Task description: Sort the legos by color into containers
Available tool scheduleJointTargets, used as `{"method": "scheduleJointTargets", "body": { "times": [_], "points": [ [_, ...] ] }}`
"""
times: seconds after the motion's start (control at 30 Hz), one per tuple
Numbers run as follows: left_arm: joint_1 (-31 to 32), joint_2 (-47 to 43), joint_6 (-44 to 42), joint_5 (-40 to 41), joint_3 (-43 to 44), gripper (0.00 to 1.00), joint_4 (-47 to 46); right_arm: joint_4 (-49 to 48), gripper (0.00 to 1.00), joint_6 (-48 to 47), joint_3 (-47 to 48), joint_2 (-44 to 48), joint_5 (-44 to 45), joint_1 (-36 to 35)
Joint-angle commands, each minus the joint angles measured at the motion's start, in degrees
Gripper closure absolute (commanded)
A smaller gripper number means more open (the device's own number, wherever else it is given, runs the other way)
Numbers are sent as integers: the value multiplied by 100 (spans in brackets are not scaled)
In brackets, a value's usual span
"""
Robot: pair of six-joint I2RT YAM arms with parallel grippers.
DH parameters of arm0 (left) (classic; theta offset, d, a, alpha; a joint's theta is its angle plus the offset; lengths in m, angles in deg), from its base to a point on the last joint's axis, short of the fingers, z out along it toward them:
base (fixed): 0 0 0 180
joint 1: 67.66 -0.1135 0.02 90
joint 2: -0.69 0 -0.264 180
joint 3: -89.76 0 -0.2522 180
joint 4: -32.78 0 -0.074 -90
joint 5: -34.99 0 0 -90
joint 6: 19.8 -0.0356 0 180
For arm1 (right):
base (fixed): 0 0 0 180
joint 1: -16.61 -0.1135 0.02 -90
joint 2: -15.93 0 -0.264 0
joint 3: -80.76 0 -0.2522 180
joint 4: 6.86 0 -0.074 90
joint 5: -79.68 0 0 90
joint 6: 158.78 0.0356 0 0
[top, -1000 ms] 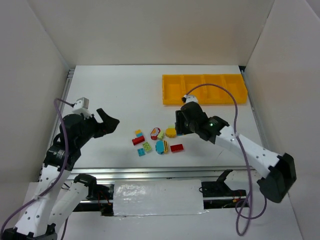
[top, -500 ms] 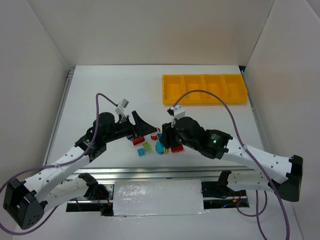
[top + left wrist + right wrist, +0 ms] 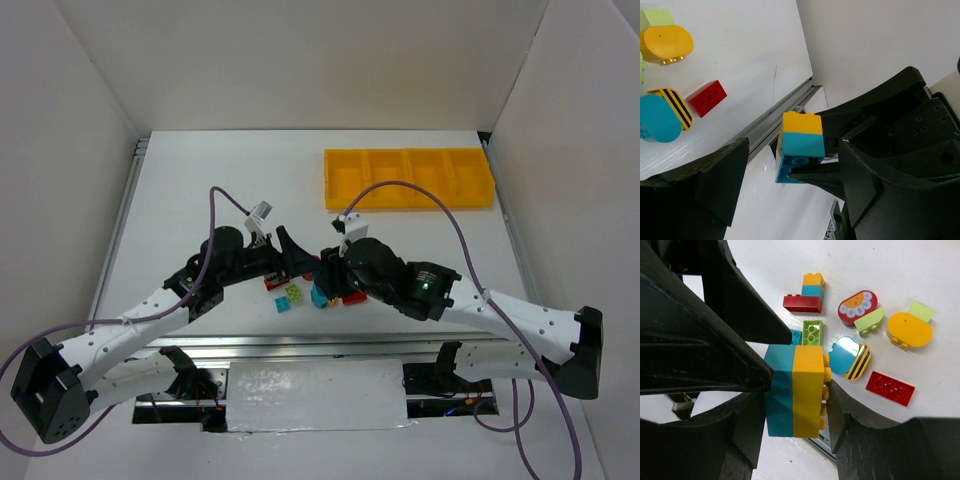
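My right gripper (image 3: pixel 795 402) is shut on a yellow-over-teal two-brick stack (image 3: pixel 795 390), held above the table's front. My left gripper (image 3: pixel 790 185) is open, its fingers (image 3: pixel 705 180) standing on either side of that same stack (image 3: pixel 801 137) with gaps showing. In the top view both grippers meet nose to nose, left (image 3: pixel 300 265) and right (image 3: pixel 328 278). Loose legos lie below: a red brick (image 3: pixel 802 303), a red flower oval (image 3: pixel 858 306), a yellow oval (image 3: pixel 910 329), a teal disc with a striped piece (image 3: pixel 850 357), a flat red brick (image 3: pixel 889 388) and a small green brick (image 3: pixel 812 332). The containers (image 3: pixel 410 205) form a yellow tray at the back right.
A metal rail (image 3: pixel 300 345) runs along the table's front edge, just beneath the two grippers. White walls close in the left, back and right. Purple cables (image 3: pixel 400 186) loop above both arms.
My left arm has swung in from the far left to the middle and its jaws have narrowed a little around the stack. My right arm carried the stack forward and left to meet it.
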Motion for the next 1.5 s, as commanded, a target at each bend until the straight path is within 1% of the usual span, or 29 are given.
{"method": "scheduleJointTargets", "body": {
  "times": [0.0, 0.07, 0.1, 0.17, 0.23, 0.27, 0.33, 0.37, 0.43, 0.47, 0.5, 0.53, 0.6, 0.63, 0.67, 0.7, 0.73, 0.77, 0.83, 1.03, 1.13, 1.17, 1.2, 1.23, 1.3, 1.33, 1.4, 1.43, 1.47],
  "points": [
    [72, -12, -39, 42, -34, 17, -377, -298, 100, 59, 310, 155, 276, -41],
    [125, 14, -39, -28, -34, 22, -526, -290, 100, 58, 354, 68, 293, -41],
    [151, 49, -39, -64, -25, 33, -596, -272, 100, 67, 406, -11, 389, -41],
    [248, 128, -83, -108, 45, 44, -650, -211, 100, 85, 477, -91, 477, -41],
    [344, 198, -179, -125, 115, 44, -632, -237, 100, 50, 512, -161, 408, -41],
    [362, 294, -206, -160, 159, 49, -641, -280, 100, 23, 521, -161, 355, -41],
    [406, 357, -241, -240, 195, 66, -693, -316, 99, 23, 530, -153, 267, -41],
    [415, 409, -250, -257, 230, 79, -694, -333, 99, 23, 521, -135, 284, -50],
    [433, 427, -338, -275, 265, 89, -685, -351, 99, 15, 486, -74, 311, -41],
    [442, 410, -364, -275, 300, 97, -659, -377, 98, 6, 434, -47, 302, -41],
    [433, 392, -452, -275, 326, 100, -650, -395, 97, -3, 407, 23, 285, -41],
    [442, 375, -496, -275, 335, 100, -641, -430, 95, -21, 363, 58, 215, -41],
    [433, 296, -601, -292, 379, 100, -650, -597, 87, -73, 196, 198, 109, -32],
    [433, 269, -628, -284, 388, 100, -650, -667, 81, -100, 144, 251, 39, -41],
    [433, 199, -646, -275, 388, 100, -658, -824, 52, -161, 4, 304, -144, -24],
    [442, 164, -698, -231, 406, 100, -641, -913, 36, -187, -85, 426, -268, -24],
    [433, 138, -733, -214, 406, 100, -624, -1018, 30, -223, -164, 488, -391, -32],
    [433, 76, -760, -187, 432, 100, -597, -1150, 18, -266, -286, 550, -610, -6],
    [433, 14, -848, -82, 467, 100, -466, -1238, 0, -310, -384, 700, -866, 55],
    [433, -267, -1190, 296, 739, 100, 8, -1038, 0, -530, -621, 1086, -1490, 239],
    [424, -407, -1524, 209, 924, 100, 194, -923, 0, -732, -788, 1472, -2183, 528],
    [424, -469, -1681, 156, 950, 100, 211, -931, 0, -802, -832, 1769, -2429, 626],
    [424, -521, -1752, 104, 977, 100, 220, -931, 0, -855, -885, 1929, -2832, 705],
    [424, -626, -1823, -71, 1003, 100, 186, -975, 0, -908, -981, 2235, -2958, 836],
    [424, -750, -1990, -361, 1012, 100, 80, -993, 0, -952, -1061, 2492, -3256, 969],
    [424, -785, -2043, -728, 1004, 100, 10, -1010, 0, -987, -1078, 2589, -3362, 1031],
    [424, -821, -2113, -1143, 986, 100, -306, -1054, 0, -988, -1079, 2774, -3555, 1294],
    [433, -821, -2131, -1598, 968, 100, -411, -1098, 1, -970, -1096, 2844, -3826, 1356],
    [424, -812, -2131, -1776, 960, 100, -621, -1185, 1, -944, -1105, 2862, -4020, 1487]
  ]
}}
